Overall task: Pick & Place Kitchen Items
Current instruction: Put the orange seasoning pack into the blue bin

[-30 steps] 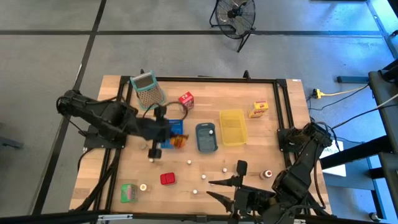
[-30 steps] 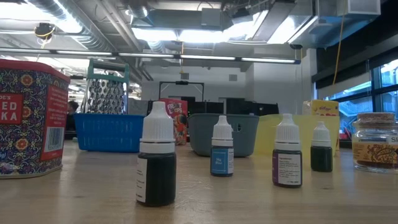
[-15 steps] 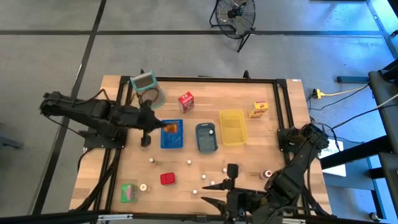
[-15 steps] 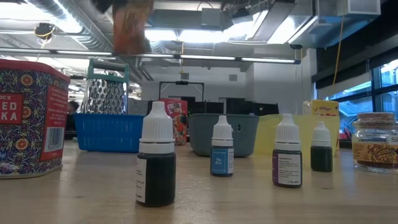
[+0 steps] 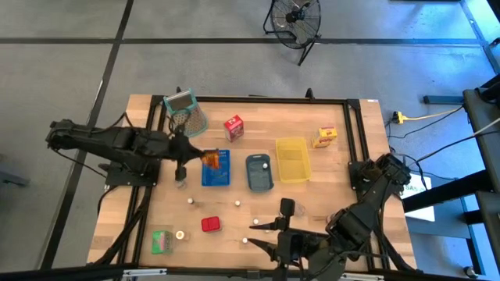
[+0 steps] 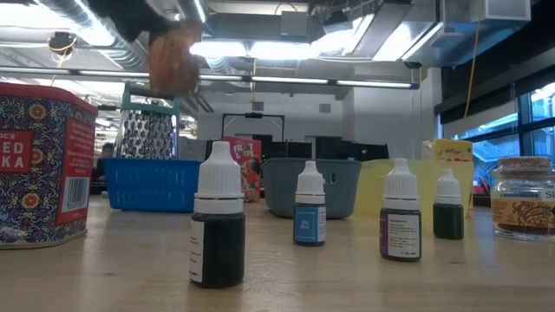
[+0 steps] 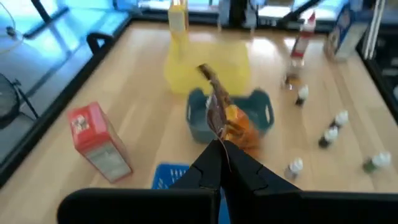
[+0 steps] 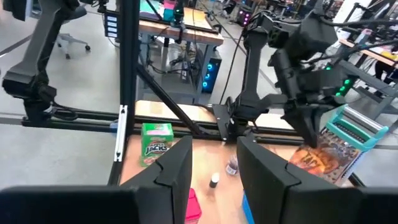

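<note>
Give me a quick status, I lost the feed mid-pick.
Left gripper shut on brown packet, held aloft by the blue tray. Right gripper open, high at table's near edge. Nothing in the way.

Left gripper (image 5: 195, 156) clamped mid-table; right gripper (image 5: 269, 234) part open.

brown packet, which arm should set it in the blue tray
Left. Its pincer is shut on the brown packet, hanging over the blue tray's edge. The right pincer is open, near the table's front edge.
</note>
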Controlling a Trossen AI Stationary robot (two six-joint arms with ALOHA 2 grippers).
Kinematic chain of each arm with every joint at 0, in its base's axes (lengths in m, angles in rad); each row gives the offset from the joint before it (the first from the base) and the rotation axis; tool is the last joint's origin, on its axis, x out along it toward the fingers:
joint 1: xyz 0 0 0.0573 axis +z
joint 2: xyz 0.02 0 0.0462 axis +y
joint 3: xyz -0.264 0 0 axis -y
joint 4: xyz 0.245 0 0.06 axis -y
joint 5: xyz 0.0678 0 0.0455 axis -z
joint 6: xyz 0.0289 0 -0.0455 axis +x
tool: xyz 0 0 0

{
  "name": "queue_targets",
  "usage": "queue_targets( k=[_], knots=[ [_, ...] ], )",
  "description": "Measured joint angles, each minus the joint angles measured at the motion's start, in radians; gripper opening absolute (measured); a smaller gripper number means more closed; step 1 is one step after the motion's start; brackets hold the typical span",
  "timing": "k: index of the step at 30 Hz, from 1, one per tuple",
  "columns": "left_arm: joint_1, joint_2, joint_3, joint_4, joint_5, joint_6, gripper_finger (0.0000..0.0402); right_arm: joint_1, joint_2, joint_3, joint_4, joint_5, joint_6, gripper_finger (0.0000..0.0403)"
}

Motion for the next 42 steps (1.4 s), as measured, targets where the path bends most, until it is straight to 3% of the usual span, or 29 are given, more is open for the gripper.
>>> queue_targets(
  k=[15, 30, 42],
  knots=[
    [0.066, 0.001, -0.204, 0.188, -0.009, 0.009, 0.0001, -0.01, 0.006, 0.0, -0.014, -0.114, 0.001, 0.0128],
    [0.079, -0.04, -0.336, 0.252, -0.15, -0.098, 0.0001, -0.013, 0.011, 0.0, -0.013, -0.14, 0.003, 0.0128],
    [0.075, -0.081, -0.443, 0.336, -0.154, -0.143, 0.0001, -0.015, 0.011, 0.0, -0.013, -0.14, 0.003, 0.0128]
  ],
)
